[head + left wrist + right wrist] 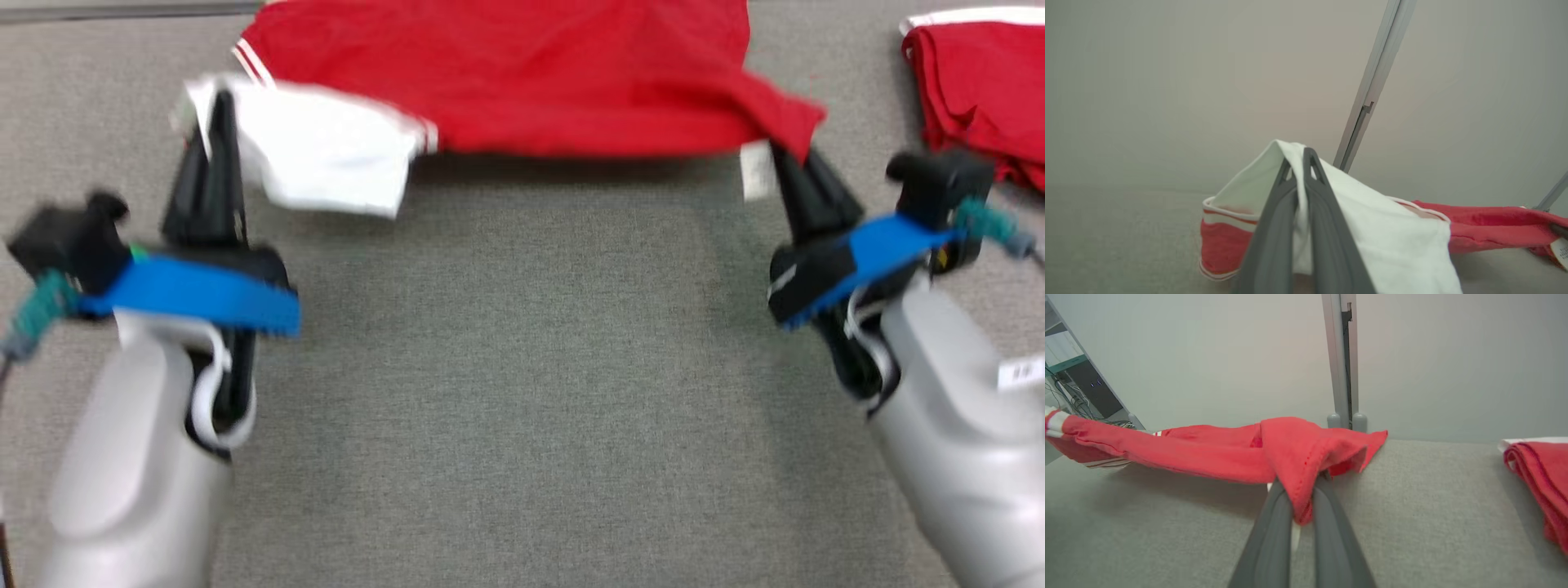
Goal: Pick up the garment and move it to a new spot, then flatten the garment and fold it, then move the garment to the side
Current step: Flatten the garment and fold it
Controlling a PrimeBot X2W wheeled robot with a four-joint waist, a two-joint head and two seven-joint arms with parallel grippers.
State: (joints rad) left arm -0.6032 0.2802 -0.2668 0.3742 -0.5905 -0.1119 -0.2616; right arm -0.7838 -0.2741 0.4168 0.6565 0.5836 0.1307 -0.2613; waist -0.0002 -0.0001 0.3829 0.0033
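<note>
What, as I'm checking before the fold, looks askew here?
The garment is not flat: its near edge hangs between the left gripper and right gripper, the white part flops crumpled at the left, and a label dangles at the right.

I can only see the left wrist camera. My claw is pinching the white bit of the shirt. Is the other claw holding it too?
Observer: Yes, the right claw is shut on a red corner of the shirt.
Operator: Is the shirt up in the air?
Observer: Its near edge hangs between the left claw and the right one, above its shadow on the grey surface.
Operator: Anything else there?
Observer: A second red garment, folded, lies at the far right.
</note>
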